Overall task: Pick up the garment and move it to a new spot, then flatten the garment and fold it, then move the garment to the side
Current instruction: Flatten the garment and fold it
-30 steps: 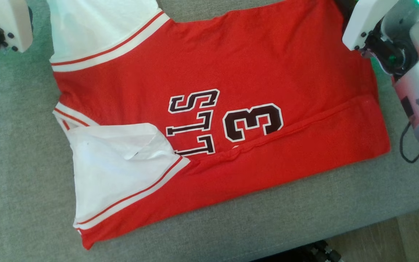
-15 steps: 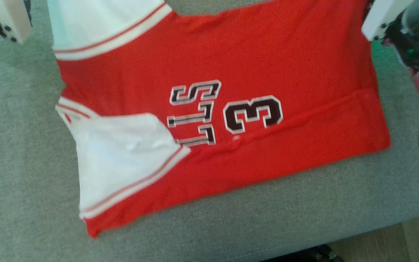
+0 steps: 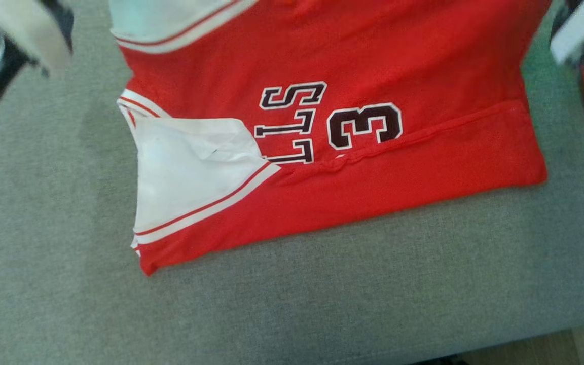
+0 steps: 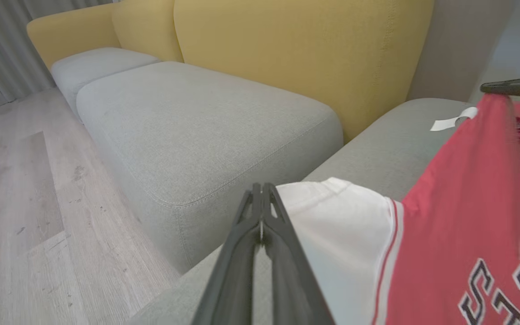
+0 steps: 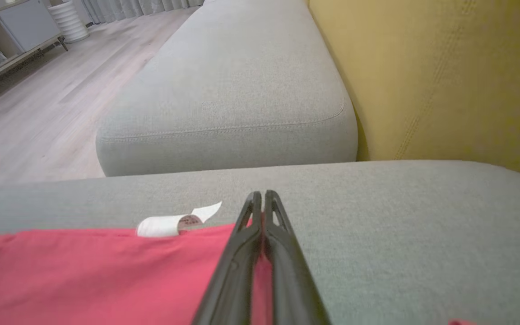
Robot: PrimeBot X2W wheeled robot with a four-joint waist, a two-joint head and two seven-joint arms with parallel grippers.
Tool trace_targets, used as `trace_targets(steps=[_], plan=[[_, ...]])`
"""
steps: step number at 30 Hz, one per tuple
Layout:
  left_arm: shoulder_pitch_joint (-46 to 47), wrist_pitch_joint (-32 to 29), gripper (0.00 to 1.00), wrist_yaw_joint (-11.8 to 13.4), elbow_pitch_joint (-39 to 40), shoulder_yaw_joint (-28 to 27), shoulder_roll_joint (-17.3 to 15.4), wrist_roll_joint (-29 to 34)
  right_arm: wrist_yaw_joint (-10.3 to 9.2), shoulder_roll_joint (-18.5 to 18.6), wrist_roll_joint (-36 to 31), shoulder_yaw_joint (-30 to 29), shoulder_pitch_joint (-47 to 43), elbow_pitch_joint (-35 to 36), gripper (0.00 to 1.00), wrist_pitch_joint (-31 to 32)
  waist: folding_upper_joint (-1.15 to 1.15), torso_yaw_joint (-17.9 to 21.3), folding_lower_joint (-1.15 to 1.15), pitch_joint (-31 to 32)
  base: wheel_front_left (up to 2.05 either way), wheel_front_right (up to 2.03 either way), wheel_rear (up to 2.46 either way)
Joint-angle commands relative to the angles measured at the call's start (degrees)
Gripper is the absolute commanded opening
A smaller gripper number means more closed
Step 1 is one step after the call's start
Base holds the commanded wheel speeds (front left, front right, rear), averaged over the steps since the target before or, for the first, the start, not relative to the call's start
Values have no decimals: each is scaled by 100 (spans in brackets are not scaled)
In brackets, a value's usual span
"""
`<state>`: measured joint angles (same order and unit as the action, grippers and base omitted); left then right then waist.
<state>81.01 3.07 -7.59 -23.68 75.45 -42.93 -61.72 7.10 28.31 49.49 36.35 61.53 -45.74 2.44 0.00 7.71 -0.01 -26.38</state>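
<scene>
- The right fingers [image 5: 255, 207] are clenching on the far red hem of the jersey [image 3: 373, 50]; a second ago they were standing apart, so this pinch is only just being made; red cloth is showing between them in the right wrist view, beside the white label [image 5: 165, 225].
- The left fingers [image 4: 256, 203] are staying pressed together as before, and appear to be nipping the edge of the upper white sleeve [image 4: 341, 212]; the actual bite is hiding behind them.
- In the left wrist view the red panel is rising up to the other arm's finger [image 4: 513, 85], so the far edge is hanging lifted between the two grips.
- The near part is lying on the grey sofa seat [image 3: 322, 304], with the lower white sleeve [image 3: 190, 172] tucked in and a red band [image 3: 424, 162] already turned over the lettering.
- The head view is shifting, but most of the drift is the cloth moving; the jersey's near corner is now sitting farther from the seat's front edge than a second ago, which suggests the cloth is being drawn away.
- Judging from this, both far corners are now secured and the next fold, far edge over near, is becoming possible; the left grip is looking the likelier to slip.
</scene>
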Motion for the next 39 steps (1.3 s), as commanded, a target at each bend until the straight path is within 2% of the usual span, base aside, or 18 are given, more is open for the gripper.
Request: trace_targets(steps=[1, 7, 12, 22, 28, 34, 35, 36, 37, 39], plan=[[54, 61, 0, 10, 74, -240, -328, -28, 39, 142, 47, -30, -268, 140, 0, -62, 0, -48, 1, 77, 0, 0, 0], [-818, 305, 0, 11, 793, -219, -930, 64, 39, 469, 20, -129, -1165, 613, 0, -226, 0, -170, 1, 232, 0, 0, 0], [-1600, 562, 0, 277, 1350, -215, -1198, 122, 39, 593, -183, -354, -1822, 823, 0, -256, 0, -277, 1, 343, 0, 0, 0], [-2837, 707, 0, 1101, 2400, -211, -1393, 368, 39, 640, -556, -1114, -2881, 1444, 0, 21, 0, -460, 1, 449, 0, 0, 0], [-3317, 797, 0, 1327, 2619, -211, -1353, 373, 39, 619, -916, -1752, -3534, 1939, 0, 270, 0, -530, 1, 441, 0, 0, 0], [-3537, 913, 0, 1433, 2708, -225, -1378, 273, 39, 358, -1346, -2389, -4075, 2333, 0, 519, 0, -560, 1, 449, 0, 0, 0], [-3609, 877, 16, 1471, 2733, -224, -1325, 229, 39, 192, -1455, -2591, -4203, 2443, 38, 582, 0, -570, 1, 436, 0, 0, 0], [-3644, 876, 49, 1501, 2734, -225, -1269, 203, 39, 107, -1519, -2705, -4261, 2470, 100, 594, 0, -578, 1, 434, 0, 0, 0], [-3669, 915, 100, 1564, 2723, -247, -1197, 198, 39, 33, -1633, -2819, -4307, 2503, 100, 557, 0, -588, 1, 435, 0, 0, 0], [-3789, 1036, 100, 1761, 2646, -358, -1047, 156, 39, -157, -1853, -3024, -4410, 2600, 100, 394, 0, -581, 1, 481, 0, 0, 0]])
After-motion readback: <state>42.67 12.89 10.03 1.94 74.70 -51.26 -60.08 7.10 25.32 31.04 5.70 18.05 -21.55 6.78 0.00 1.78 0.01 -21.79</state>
